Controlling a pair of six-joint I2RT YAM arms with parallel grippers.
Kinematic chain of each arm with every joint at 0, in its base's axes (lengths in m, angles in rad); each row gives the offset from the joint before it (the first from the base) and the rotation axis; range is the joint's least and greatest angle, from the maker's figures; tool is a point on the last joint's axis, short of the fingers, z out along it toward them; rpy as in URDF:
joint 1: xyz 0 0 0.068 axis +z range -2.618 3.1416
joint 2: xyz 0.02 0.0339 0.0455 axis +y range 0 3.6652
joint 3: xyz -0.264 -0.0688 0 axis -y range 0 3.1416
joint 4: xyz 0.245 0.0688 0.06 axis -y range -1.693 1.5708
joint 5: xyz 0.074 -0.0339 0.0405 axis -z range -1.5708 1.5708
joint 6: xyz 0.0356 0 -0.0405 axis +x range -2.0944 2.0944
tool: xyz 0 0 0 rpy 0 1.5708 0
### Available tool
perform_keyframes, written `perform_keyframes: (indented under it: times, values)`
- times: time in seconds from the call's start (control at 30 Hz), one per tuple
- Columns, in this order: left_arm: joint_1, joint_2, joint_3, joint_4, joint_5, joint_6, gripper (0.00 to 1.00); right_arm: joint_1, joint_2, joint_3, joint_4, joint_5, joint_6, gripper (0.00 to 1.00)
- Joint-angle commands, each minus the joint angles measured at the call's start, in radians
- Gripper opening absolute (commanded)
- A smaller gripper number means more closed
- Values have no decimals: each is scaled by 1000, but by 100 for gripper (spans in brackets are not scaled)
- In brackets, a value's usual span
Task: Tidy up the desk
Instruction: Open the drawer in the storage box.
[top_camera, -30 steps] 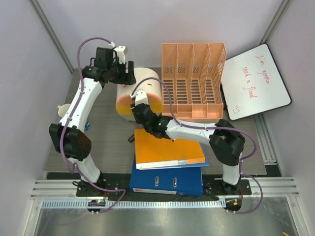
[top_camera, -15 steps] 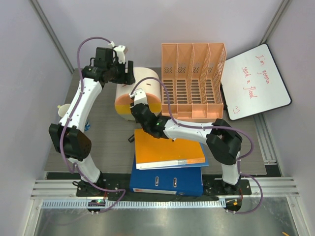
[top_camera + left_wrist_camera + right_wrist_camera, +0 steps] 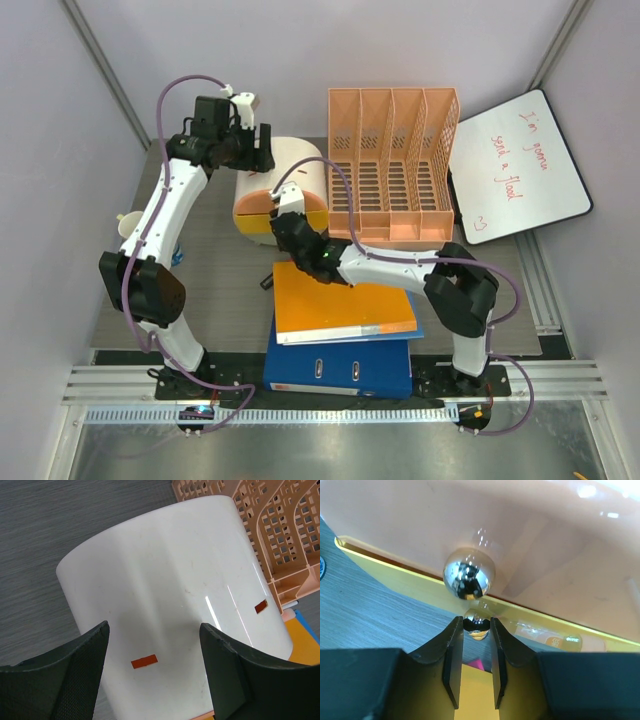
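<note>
On the dark grey desk [image 3: 215, 285] a white drawer unit [image 3: 305, 168] with a rounded top stands at the back. Its front carries a peach drawer [image 3: 545, 535] over a yellow drawer [image 3: 390, 572], each with a chrome knob. My right gripper [image 3: 473, 626] is shut on the lower chrome knob [image 3: 476, 622], just under the upper knob [image 3: 469, 579]; in the top view it [image 3: 286, 208] sits at the unit's front. My left gripper [image 3: 152, 635] hangs open over the unit's white top [image 3: 165, 575], touching nothing; from above it [image 3: 252, 150] is at the unit's back left.
A peach file rack [image 3: 392, 165] stands right of the unit, its corner [image 3: 280, 535] in the left wrist view. A whiteboard [image 3: 520, 165] lies at the far right. An orange folder [image 3: 340, 300] rests on a blue binder [image 3: 340, 368] near my right arm.
My right gripper has hardly moved and its jaws have narrowed onto the lower knob. The left arm has stayed still.
</note>
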Motion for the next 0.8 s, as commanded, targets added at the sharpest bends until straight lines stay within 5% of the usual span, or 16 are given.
perform_keyframes:
  times: [0.0,0.53,0.7,0.77]
  values:
    - [-1,-30,-16,-28,-16,24,73,24,-81,-50,2,6,42,13]
    - [-1,-33,-12,-25,-14,22,73,140,-162,-179,-53,36,108,13]
    - [-1,-33,-7,-25,-13,18,73,145,-170,-190,-76,33,117,22]
    - [-1,-33,-5,-29,-14,19,73,146,-173,-191,-87,27,117,32]
